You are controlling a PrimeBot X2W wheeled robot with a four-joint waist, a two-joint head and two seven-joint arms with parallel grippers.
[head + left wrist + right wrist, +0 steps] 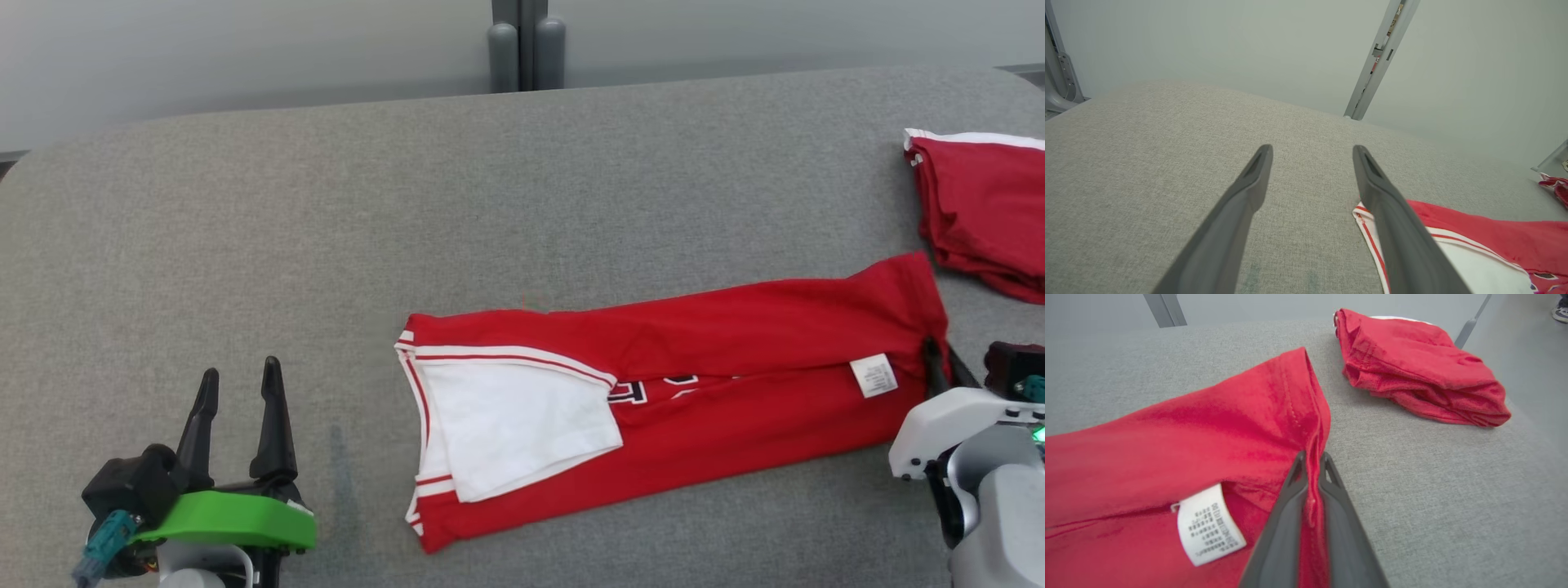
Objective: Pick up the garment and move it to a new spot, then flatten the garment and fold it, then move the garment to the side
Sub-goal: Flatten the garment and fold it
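The garment (718,367) is a red jersey with white and red trim, folded lengthwise into a long strip across the grey table (490,196). Its white panel (514,425) lies at the left end, and a white care label (873,376) sits near the right end. My right gripper (937,359) is shut on the hem at the garment's right end; in the right wrist view the red hem (1312,457) is pinched between the two dark fingers (1286,522). My left gripper (238,392) stands open at the lower left, apart from the garment (1494,241).
A second red garment (984,208), folded and bunched, lies at the table's right edge, close behind my right gripper; the right wrist view has it (1412,367) as well. A grey post (526,45) stands behind the table's far edge.
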